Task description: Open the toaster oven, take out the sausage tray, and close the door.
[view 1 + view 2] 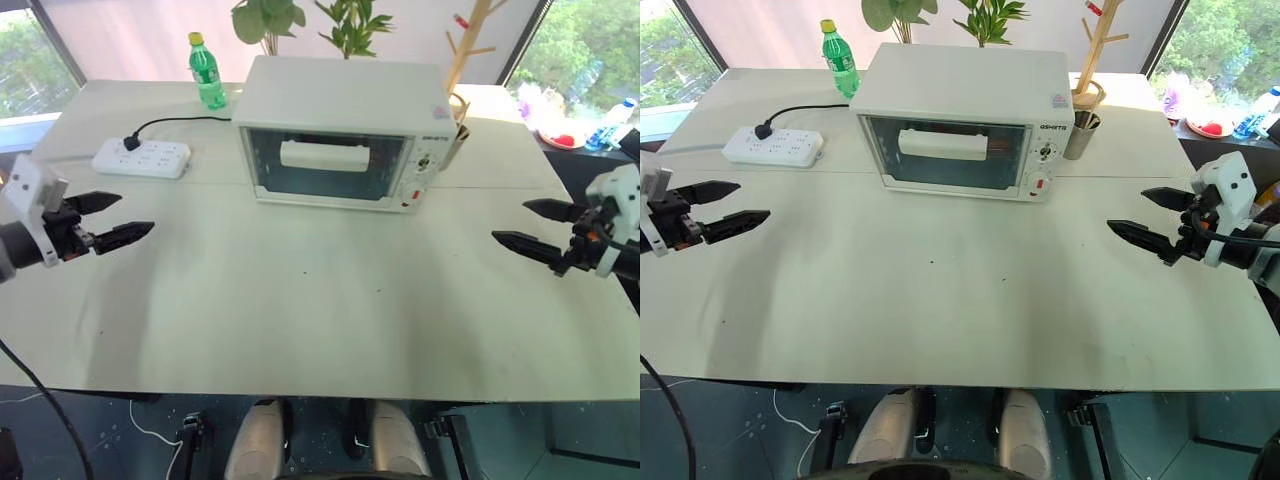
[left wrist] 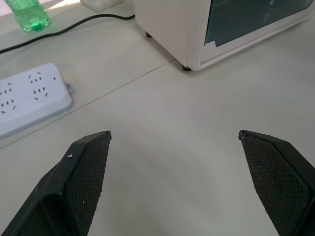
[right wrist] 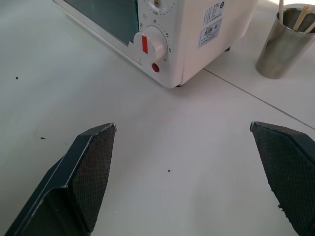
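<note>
Door [image 1: 329, 165] shut, and we're holding off on both flanks: the toaster oven [image 1: 340, 128] sits at the far middle of the counter [image 1: 300, 300], glass front facing us, its long axis running side to side. Our left pincer [image 1: 112, 217] and right pincer [image 1: 535, 226] both gape wide, empty, angled inward, well short of it. The white bar handle [image 1: 323, 155] lies crosswise high on the door, roughly midway between us; neither arm looks clearly nearer. Sausage tray we can't make out behind the glass.
</note>
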